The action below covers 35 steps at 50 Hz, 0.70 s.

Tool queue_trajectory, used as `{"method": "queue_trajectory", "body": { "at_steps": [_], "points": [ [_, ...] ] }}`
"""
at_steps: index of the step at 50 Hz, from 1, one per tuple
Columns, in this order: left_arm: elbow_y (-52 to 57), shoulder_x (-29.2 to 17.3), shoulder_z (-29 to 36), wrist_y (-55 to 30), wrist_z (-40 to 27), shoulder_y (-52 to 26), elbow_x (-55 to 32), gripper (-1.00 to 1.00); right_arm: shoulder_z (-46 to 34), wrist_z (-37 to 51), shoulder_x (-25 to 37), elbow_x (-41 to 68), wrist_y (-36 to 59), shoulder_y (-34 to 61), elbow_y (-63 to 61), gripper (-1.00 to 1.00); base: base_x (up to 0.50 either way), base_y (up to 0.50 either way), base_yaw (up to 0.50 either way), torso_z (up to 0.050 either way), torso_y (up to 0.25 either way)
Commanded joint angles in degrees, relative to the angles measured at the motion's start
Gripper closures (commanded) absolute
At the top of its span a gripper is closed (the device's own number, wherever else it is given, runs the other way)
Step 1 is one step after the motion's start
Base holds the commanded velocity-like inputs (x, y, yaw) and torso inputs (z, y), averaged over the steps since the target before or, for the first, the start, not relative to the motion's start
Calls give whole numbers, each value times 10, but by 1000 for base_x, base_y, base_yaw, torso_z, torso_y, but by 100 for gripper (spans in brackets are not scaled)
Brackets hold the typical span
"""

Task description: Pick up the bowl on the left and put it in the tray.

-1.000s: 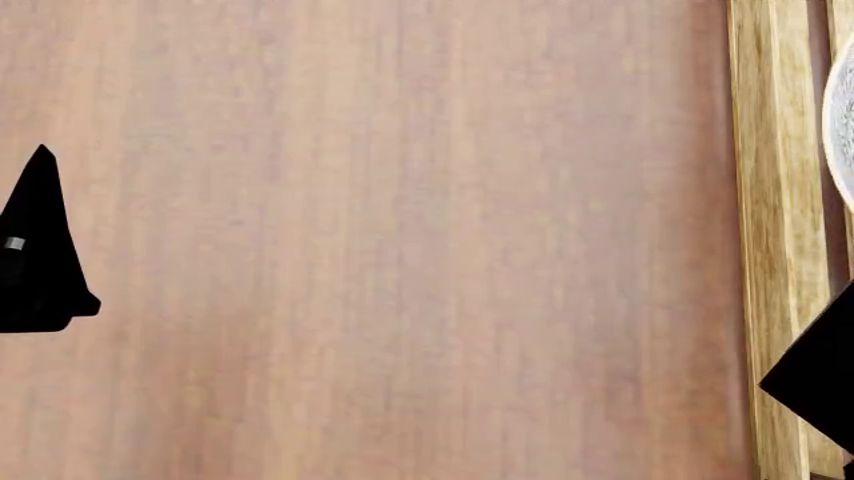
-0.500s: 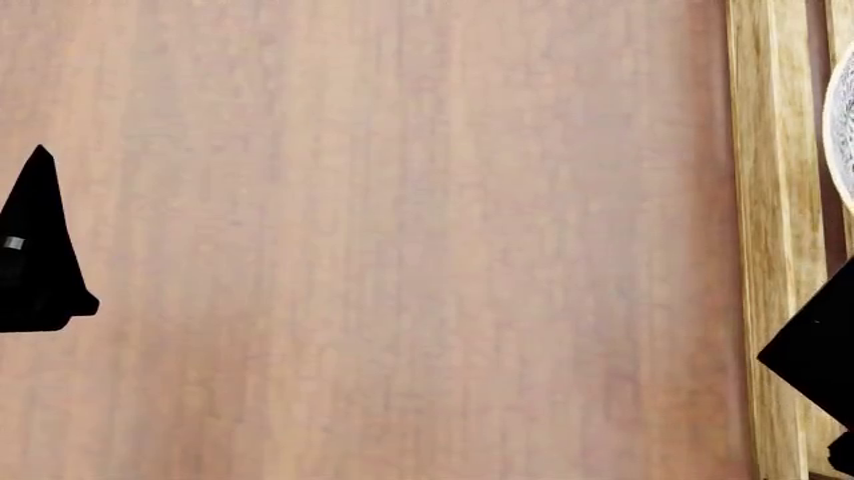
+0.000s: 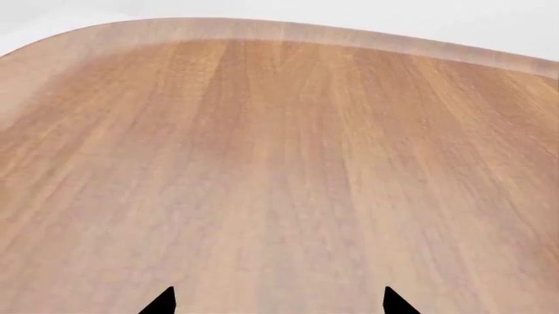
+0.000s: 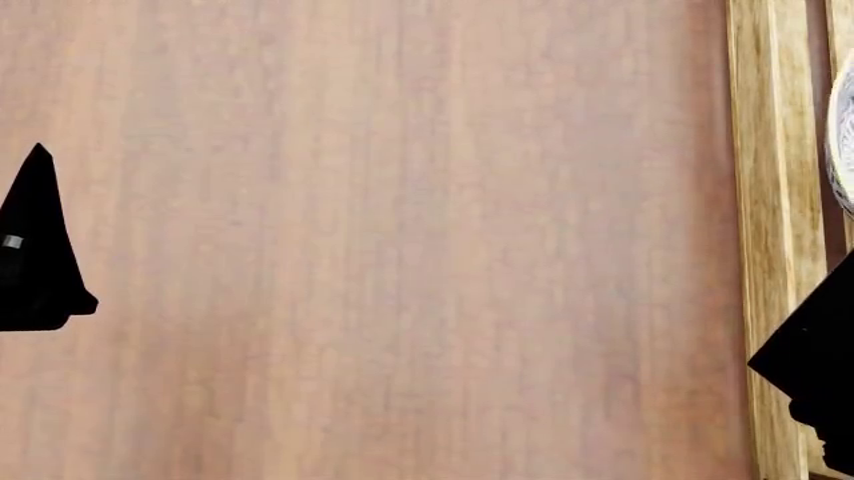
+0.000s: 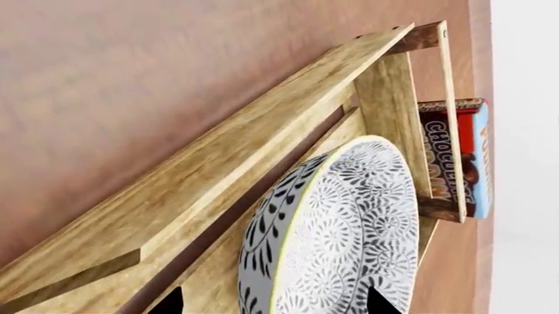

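The bowl (image 5: 349, 229), white with a grey-blue floral pattern, lies over the slats of the light-wood tray (image 5: 218, 170) and looks tilted against them. My right gripper (image 5: 272, 302) is open. One fingertip is outside the bowl's wall and the other over its inside. In the head view only a sliver of the bowl (image 4: 843, 150) shows at the right edge, inside the tray (image 4: 774, 200), with my right gripper (image 4: 814, 380) just below it. My left gripper (image 3: 277, 301) is open over bare table, far to the left (image 4: 40, 250).
A chocolate pudding box (image 5: 459, 157) lies just beyond the tray's far end bar. The wooden table's curved edge (image 3: 262, 29) shows ahead of the left gripper. The tray's long side rail (image 4: 754, 300) runs along the table's right part.
The right gripper has shifted slightly left and shows more at the lower right. The bowl's sliver has slid a little to the right. The left arm has stayed put.
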Motion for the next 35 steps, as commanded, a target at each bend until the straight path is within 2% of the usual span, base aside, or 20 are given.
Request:
{"method": "queue_trajectory", "body": {
  "at_steps": [1,20,28,35],
  "points": [
    [1,-2,1,1,-3,-1,-3,-100,0,-8,1,6,10,-5,-7,-100,0,0,0,0,0],
    [1,-5,4,4,-7,-1,-6,-100,6,5,9,17,-4,-21,-10,-100,0,0,0,0,0],
    [6,-7,3,1,-12,-4,-12,-100,36,-10,32,51,14,-1,-48,-100,0,0,0,0,0],
    [11,-8,1,-1,-16,-6,-19,-100,63,-65,74,90,32,28,-108,-100,0,0,0,0,0]
  ]
}}
